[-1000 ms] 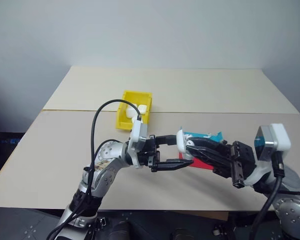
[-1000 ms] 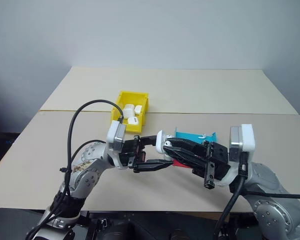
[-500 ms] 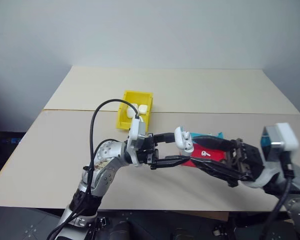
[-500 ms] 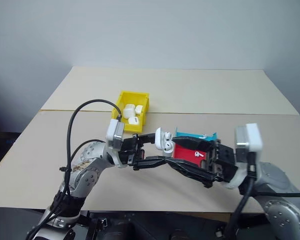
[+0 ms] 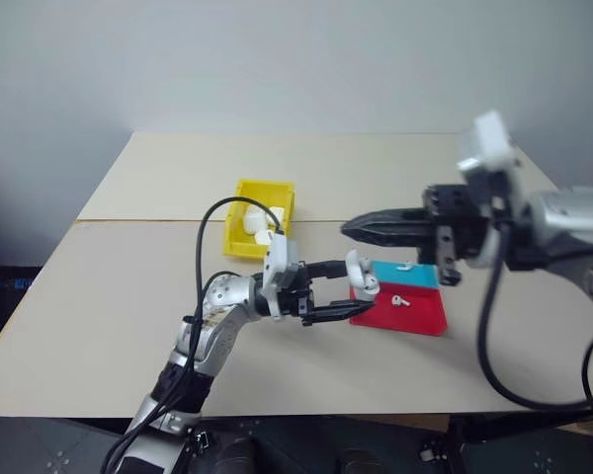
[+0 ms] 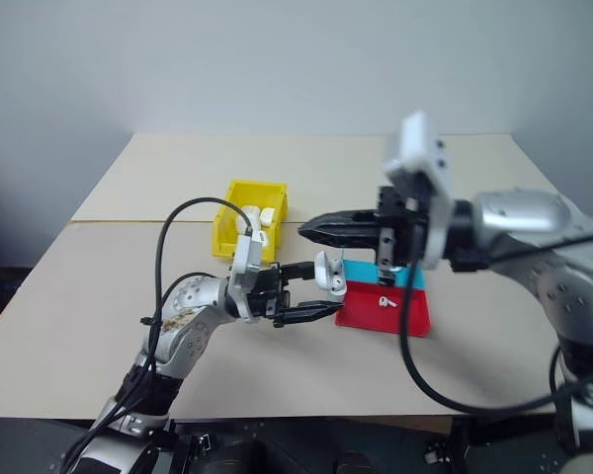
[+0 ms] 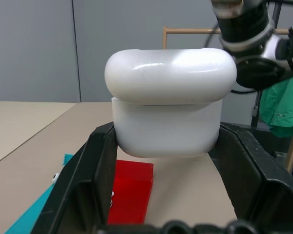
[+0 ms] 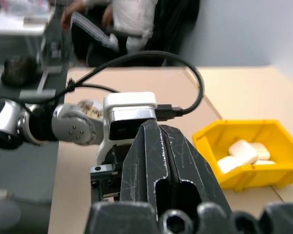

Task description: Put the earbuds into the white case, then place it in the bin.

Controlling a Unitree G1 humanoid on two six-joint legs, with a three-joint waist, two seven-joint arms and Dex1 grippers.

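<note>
Left eye view shows a change: the right gripper (image 5: 348, 228) has pulled away from the small glossy white case (image 5: 361, 274) and lifted up, and its two black fingers are now pressed together with nothing between them. The lid of the white case, open a moment ago, is still open. The left gripper (image 5: 348, 288) is clamped on the white case, one finger on each side, holding it above the table (image 5: 109, 296) beside the shallow red tray (image 5: 415, 316). One tiny white earbud (image 5: 396, 300) lies in the red tray. Another lies in the shallow cyan tray (image 5: 420, 275). The small bright yellow bin (image 5: 235, 237) holds a few other white cases (image 5: 262, 219).
</note>
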